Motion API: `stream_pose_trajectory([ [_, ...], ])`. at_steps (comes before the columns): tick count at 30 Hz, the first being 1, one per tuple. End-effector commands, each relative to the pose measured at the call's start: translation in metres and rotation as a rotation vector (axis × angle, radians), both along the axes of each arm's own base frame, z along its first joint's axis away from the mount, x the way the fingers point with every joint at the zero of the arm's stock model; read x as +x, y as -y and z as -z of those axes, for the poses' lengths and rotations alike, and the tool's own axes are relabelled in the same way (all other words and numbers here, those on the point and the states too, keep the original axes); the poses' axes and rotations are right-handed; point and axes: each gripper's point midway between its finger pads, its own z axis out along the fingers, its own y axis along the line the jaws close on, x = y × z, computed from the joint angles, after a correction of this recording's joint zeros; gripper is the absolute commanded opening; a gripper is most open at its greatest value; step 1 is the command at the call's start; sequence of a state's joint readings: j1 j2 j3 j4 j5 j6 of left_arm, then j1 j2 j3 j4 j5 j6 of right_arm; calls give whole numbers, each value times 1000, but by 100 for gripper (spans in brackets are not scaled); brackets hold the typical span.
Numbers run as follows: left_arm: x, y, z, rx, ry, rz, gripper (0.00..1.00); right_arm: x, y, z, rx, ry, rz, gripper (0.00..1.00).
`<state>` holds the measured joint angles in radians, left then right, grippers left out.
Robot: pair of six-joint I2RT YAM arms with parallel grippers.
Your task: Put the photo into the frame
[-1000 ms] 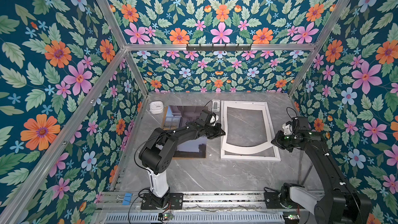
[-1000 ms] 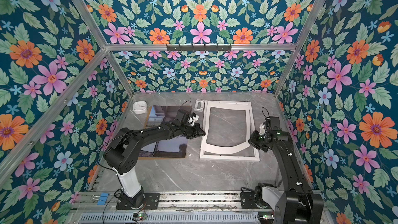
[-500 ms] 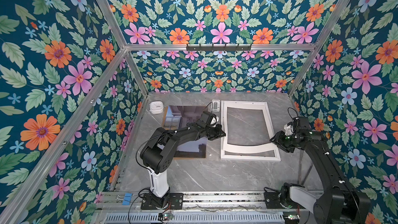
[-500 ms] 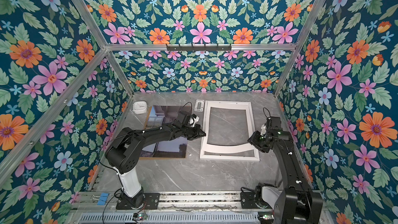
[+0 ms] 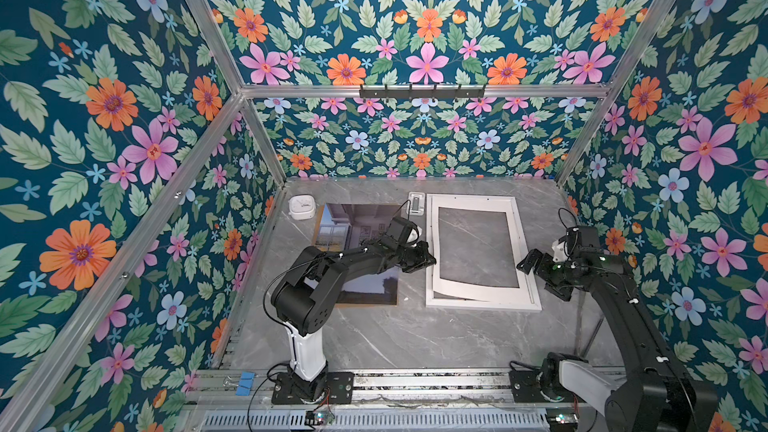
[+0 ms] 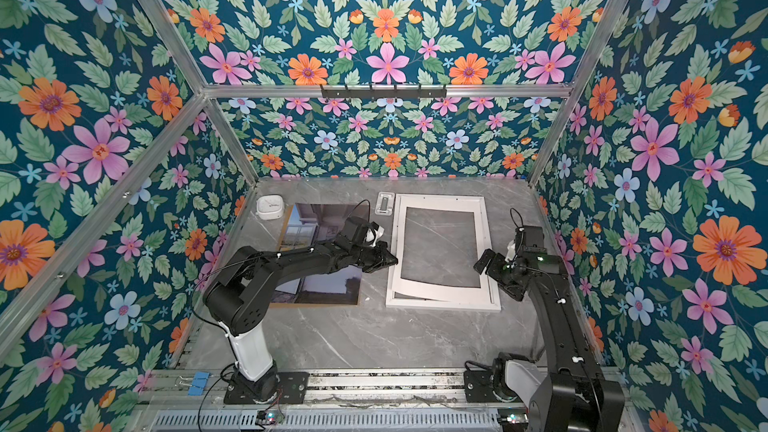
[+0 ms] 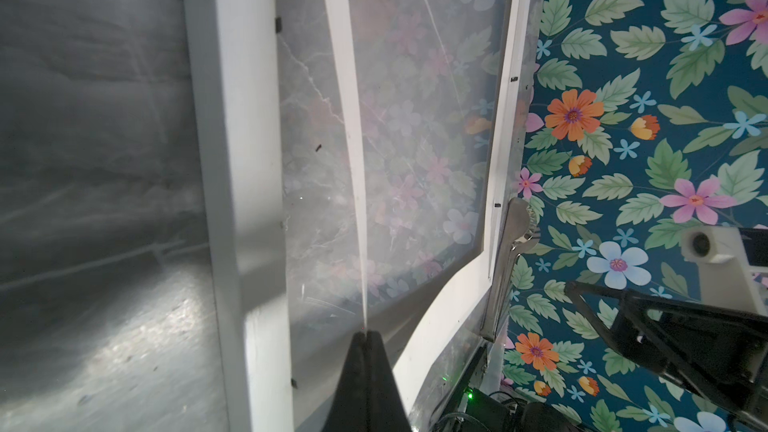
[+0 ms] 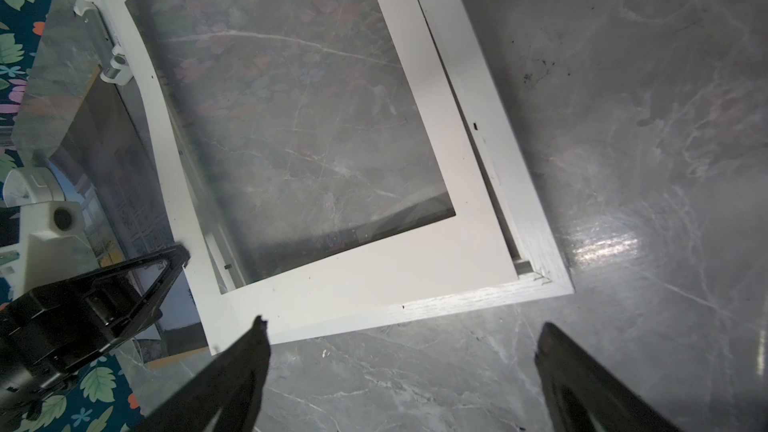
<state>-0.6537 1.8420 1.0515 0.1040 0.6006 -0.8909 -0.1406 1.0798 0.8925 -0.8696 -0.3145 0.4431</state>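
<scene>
The white frame (image 5: 482, 305) (image 6: 440, 304) lies flat on the table, right of centre. A white mat border (image 5: 482, 293) (image 8: 353, 272) rests bowed and askew inside it. My left gripper (image 5: 430, 261) (image 7: 365, 336) is shut on the mat's left edge, which the left wrist view shows edge-on between the fingers. The right gripper (image 5: 538, 280) (image 8: 403, 326) is open and empty, just off the frame's right rail near its front corner. The photo (image 5: 357, 222) (image 6: 320, 218) lies to the left of the frame, partly hidden under my left arm.
A brown backing board (image 5: 365, 305) lies under the photo. A small white clock (image 5: 302, 206) sits at the back left and a small white fitting (image 5: 417, 203) at the frame's far left corner. Floral walls enclose the table on three sides.
My right gripper has opened and let go of the mat's right edge. The left gripper has stayed shut on the mat's left edge and has barely moved.
</scene>
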Motion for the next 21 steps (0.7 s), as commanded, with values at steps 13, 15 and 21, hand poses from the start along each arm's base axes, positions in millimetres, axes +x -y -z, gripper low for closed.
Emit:
stream_pose_trajectory([
  [13,6,11,-4,-35,36,-33,0,-1,-31,11,184,-9,-74,99],
  [15,5,12,-2,-32,32,-27,3,-2,-34,14,202,-13,-79,99],
  [21,0,6,5,27,19,-9,34,0,-38,12,223,9,-92,99],
])
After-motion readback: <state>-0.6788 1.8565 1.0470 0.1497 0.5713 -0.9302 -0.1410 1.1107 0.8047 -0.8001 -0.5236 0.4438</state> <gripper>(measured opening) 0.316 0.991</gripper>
